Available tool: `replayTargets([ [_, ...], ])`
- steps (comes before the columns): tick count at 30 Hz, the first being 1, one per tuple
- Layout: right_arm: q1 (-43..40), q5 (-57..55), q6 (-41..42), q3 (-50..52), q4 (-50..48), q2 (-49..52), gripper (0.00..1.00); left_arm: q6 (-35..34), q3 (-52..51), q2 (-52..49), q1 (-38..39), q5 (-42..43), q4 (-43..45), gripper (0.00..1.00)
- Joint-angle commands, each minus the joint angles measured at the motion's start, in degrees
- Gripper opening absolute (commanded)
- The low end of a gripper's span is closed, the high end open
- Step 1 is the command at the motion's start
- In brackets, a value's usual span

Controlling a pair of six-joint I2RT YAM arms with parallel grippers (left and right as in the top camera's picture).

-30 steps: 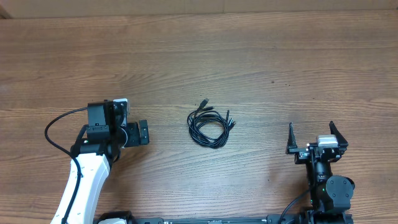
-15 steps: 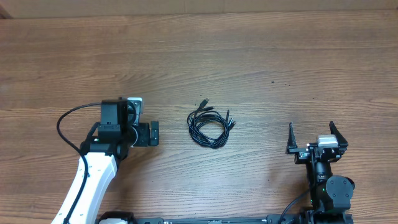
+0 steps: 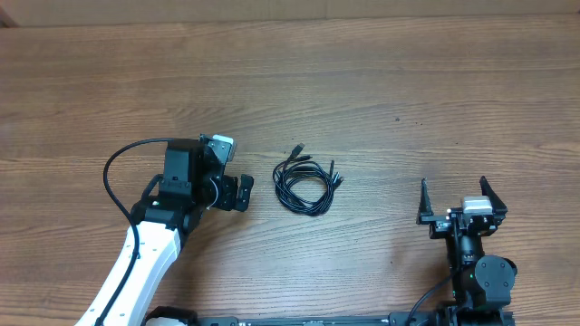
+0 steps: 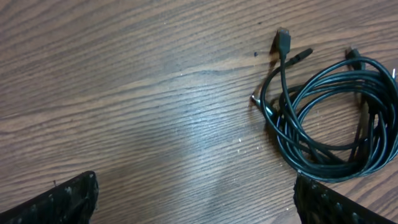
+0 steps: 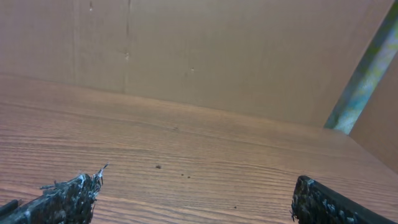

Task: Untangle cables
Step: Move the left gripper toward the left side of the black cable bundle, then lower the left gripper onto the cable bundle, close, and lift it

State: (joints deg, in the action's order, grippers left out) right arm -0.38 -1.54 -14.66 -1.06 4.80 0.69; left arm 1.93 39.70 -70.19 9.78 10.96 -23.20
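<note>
Currently cables (image 3: 304, 181) lie coiled on surface (image 3: 381, 81); left hand (image 3: 239, 192) spread apart beside coil, likely lining up grab; right hand (image 3: 453, 197) apart, idle, well clear.

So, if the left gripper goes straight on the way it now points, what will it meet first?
Probably the bare table beside the coiled cables: the left gripper, open, points at bare wood. In its wrist view the coil lies off-centre, so it may only brush the edge.
</note>
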Motion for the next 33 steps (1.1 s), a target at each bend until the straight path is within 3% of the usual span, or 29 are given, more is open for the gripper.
replayTargets([
  [1, -0.24, -0.5, -0.02, 0.59, -0.15, -0.52, 1.0, 1.07, 1.33, -0.22, 0.11, 0.92, 0.79, 1.0],
  [7, -0.24, -0.5, -0.02, 0.59, -0.15, -0.52, 1.0, 0.98, 1.33, -0.22, 0.11, 1.01, 0.74, 1.0],
  [13, -0.24, -0.5, -0.02, 0.59, -0.15, -0.52, 1.0, -6.27, 1.33, -0.22, 0.11, 5.31, 0.55, 1.0],
  [19, -0.24, -0.5, -0.02, 0.59, -0.15, -0.52, 1.0, -6.88, 1.31, -0.22, 0.11, 8.2, -0.61, 1.0],
  [25, -0.24, -0.5, -0.02, 0.59, -0.15, -0.52, 1.0, -6.93, 1.29, -0.22, 0.11, 8.17, -2.51, 1.0],
  [33, -0.24, -0.5, -0.02, 0.59, -0.15, -0.52, 1.0, -12.92, 1.29, -0.22, 0.11, 8.13, -6.47, 1.0],
])
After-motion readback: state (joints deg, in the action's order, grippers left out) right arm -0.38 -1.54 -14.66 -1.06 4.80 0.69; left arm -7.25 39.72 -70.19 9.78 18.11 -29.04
